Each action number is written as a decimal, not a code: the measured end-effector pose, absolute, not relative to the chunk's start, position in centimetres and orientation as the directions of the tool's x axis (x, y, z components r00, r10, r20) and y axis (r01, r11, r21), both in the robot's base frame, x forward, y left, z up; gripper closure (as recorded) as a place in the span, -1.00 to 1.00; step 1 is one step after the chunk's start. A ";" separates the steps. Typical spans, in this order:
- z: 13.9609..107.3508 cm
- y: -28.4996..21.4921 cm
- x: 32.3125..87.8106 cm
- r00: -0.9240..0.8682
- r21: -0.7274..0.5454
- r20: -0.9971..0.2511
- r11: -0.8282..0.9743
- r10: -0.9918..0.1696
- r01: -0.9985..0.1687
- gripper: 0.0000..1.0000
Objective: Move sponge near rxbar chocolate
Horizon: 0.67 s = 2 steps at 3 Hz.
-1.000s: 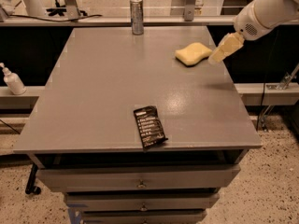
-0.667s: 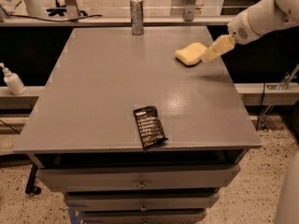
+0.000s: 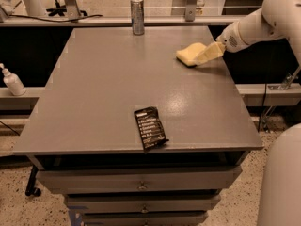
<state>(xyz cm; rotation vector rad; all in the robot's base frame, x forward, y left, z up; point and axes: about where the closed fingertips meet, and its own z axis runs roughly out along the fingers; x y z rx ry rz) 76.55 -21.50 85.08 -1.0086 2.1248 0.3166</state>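
The pale yellow sponge (image 3: 186, 54) lies on the grey table (image 3: 108, 88) at its far right, close to the right edge. The black rxbar chocolate (image 3: 150, 127) with white text lies flat near the front edge, a little right of the middle, far from the sponge. My gripper (image 3: 203, 56) reaches in from the right on the white arm (image 3: 254, 25). It sits low at the sponge's right side, overlapping its edge.
A silver can (image 3: 137, 16) stands upright at the back edge of the table. A white pump bottle (image 3: 12, 81) stands on a shelf to the left. Drawers (image 3: 141, 186) are below the tabletop. A white part of the robot (image 3: 282, 182) fills the lower right.
My gripper has moved left and down toward the sponge and now meets its right side. The sponge and the rxbar chocolate have not moved.
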 end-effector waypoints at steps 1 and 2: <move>84.5 -21.2 77.0 -0.423 -0.062 -0.727 0.665 -0.542 -0.745 -0.22; 85.4 -20.8 77.0 -0.410 -0.062 -0.735 0.655 -0.540 -0.753 0.25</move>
